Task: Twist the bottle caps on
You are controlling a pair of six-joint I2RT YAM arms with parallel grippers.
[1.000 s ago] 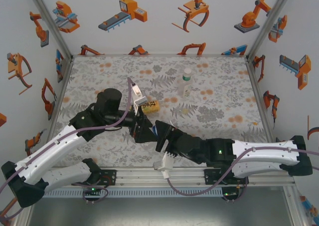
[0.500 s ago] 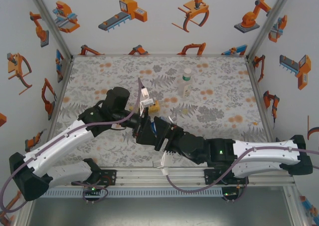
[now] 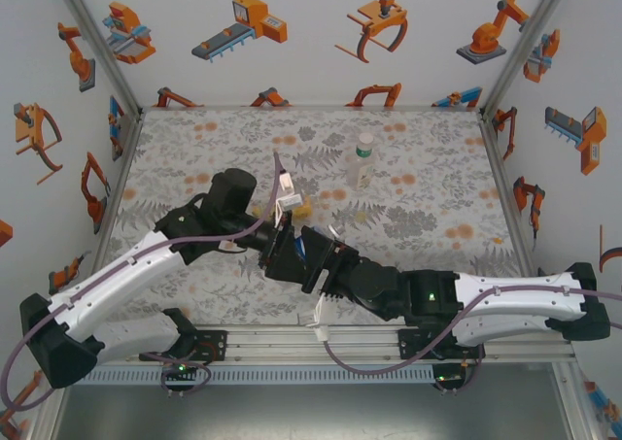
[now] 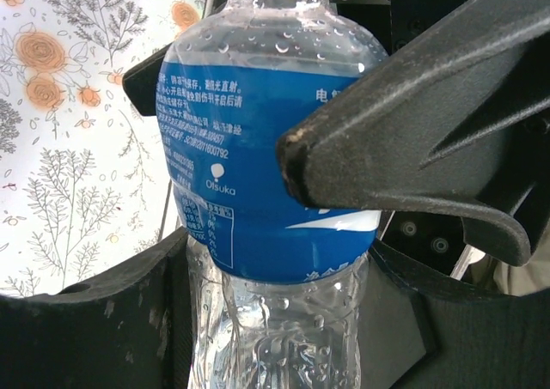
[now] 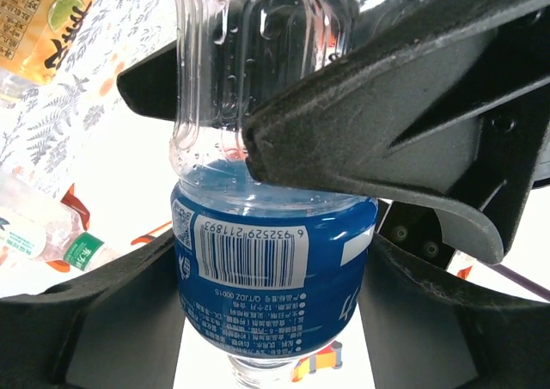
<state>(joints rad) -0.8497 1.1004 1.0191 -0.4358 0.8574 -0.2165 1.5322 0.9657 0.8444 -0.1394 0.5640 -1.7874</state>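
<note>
Left arm (image 3: 146, 265) has swung inward. The left claw (image 4: 245, 204) has closed across the blue-label bottle (image 4: 223, 106), mid-tabletop (image 3: 428, 197). The right claw (image 5: 210, 196) clamps the same bottle's blue-label half. Thin beaded plastic: light, squashy, likely slippery. I'd hold the label band, gently.

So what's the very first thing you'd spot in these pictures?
The left hand and the right hand, both black, are squeezing one clear bottle with a blue label in the middle of the flowery mat. Behind them a little green-and-white bottle stands upright by itself.
</note>
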